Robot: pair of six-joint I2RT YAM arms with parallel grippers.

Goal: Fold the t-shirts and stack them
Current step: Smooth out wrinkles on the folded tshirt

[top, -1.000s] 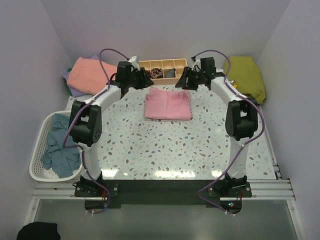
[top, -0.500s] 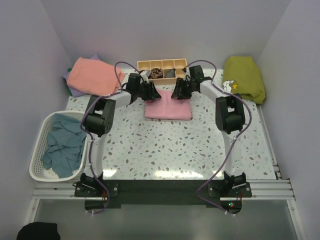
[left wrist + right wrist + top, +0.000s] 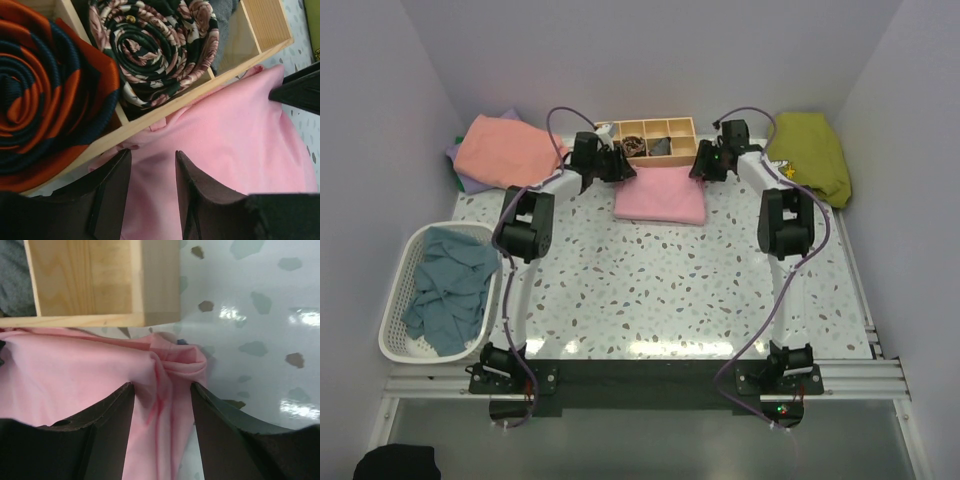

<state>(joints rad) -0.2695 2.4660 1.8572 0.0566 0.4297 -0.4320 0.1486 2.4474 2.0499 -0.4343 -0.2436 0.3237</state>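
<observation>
The pink t-shirt (image 3: 660, 197) lies folded at the back of the counter (image 3: 660, 300), its far edge touching the wooden tray (image 3: 165, 107). It is soft, light and floppy, so two corners are the best hold. My left end effector (image 3: 152, 160) is open at the back left corner, my right end effector (image 3: 162, 390) open at the bunched back right corner. The tray is tight behind them. The open room is toward me, in the middle of the counter.
</observation>
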